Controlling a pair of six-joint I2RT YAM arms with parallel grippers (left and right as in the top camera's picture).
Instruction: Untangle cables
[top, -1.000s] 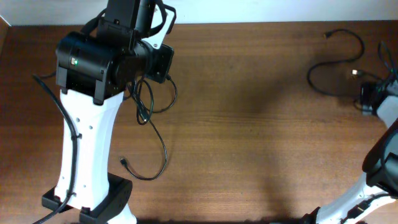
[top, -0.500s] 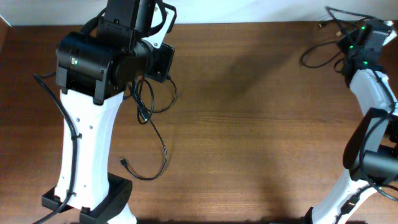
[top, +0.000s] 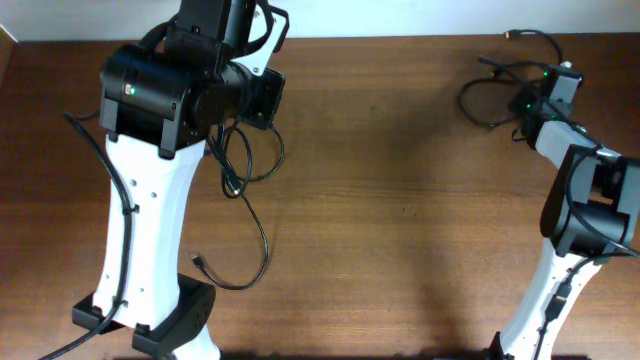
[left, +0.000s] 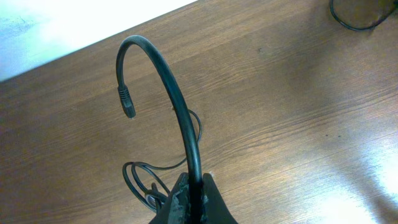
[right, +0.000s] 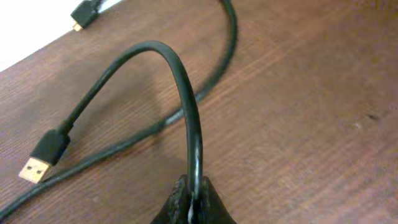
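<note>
My left gripper (left: 194, 190) is shut on a thick black cable (left: 168, 87) that arches up and ends in a plug (left: 127, 102); its slack lies in loops on the table (top: 245, 165) and trails to a plug (top: 199, 261). My right gripper (right: 194, 193) is shut on a second black cable (right: 180, 87), whose gold USB plug (right: 37, 163) lies at left. In the overhead view the right gripper (top: 530, 105) sits at the far right back, with that cable looped beside it (top: 490, 85).
The wooden table (top: 400, 220) stretches between the two arms. The left arm's white base (top: 140, 280) stands at the front left, the right arm's base (top: 560, 300) at the front right. The table's back edge runs just behind both cables.
My right arm swung from the right edge toward the back and then left, dragging its cable with it. The left arm barely shifted.
</note>
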